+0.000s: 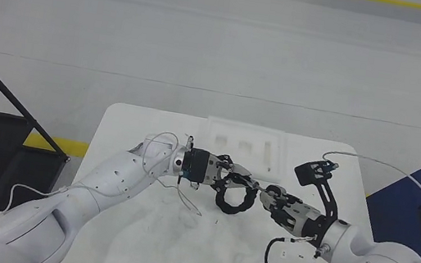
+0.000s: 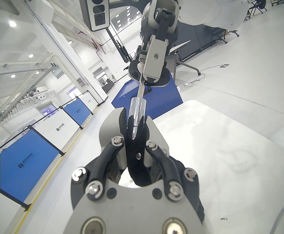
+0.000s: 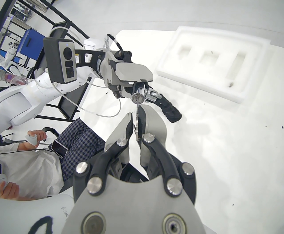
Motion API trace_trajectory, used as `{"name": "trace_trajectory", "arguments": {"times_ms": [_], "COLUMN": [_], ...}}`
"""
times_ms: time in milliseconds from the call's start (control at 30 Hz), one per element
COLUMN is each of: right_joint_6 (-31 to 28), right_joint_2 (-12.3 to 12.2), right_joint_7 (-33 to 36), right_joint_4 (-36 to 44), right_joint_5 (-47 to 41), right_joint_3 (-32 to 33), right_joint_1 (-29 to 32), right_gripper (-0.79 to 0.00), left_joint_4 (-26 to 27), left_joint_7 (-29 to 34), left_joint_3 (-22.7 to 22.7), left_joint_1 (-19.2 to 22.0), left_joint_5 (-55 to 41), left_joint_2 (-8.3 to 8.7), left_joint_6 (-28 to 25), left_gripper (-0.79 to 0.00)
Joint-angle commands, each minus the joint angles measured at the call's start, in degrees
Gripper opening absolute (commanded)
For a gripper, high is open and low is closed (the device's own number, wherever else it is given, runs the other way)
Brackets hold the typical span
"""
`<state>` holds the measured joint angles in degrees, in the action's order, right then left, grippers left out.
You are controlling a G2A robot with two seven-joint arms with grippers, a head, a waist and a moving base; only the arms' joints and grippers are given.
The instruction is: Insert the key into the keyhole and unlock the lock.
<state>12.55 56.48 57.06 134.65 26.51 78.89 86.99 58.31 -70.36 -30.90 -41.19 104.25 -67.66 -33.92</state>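
The lock (image 3: 136,97) is shiny silver, its ribbed cable (image 3: 168,109) black. The table (image 3: 221,155) and the foam tray (image 3: 224,33) on it are white

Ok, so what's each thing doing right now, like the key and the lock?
key: tip in the keyhole.
lock: held in the air, can't tell if unlocked.
left gripper: shut on the lock.
right gripper: shut on the key.
foam tray: lying flat.
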Motion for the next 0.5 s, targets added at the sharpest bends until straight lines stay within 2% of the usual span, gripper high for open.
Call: {"name": "trace_trajectory", "arguments": {"times_ms": [0, 467], "right_joint_6": [0.22, 1.72], "right_joint_2": [-0.01, -0.11], "right_joint_7": [0.1, 1.4], "right_joint_4": [0.0, 0.0], "right_joint_5": [-0.03, -1.04], "right_joint_3": [-0.08, -0.49], "right_joint_1": [-0.09, -0.76], "right_gripper": [-0.785, -0.785], "left_joint_4": [-0.01, 1.11], "left_joint_7": [0.05, -0.39], "left_joint_3": [0.01, 0.41], "left_joint_1": [0.04, 0.57], "left_joint_5": [0.14, 1.76], "left_joint_2": [0.02, 0.45], "left_joint_6": [-0.05, 0.39], "left_gripper": [-0.785, -0.785]}}
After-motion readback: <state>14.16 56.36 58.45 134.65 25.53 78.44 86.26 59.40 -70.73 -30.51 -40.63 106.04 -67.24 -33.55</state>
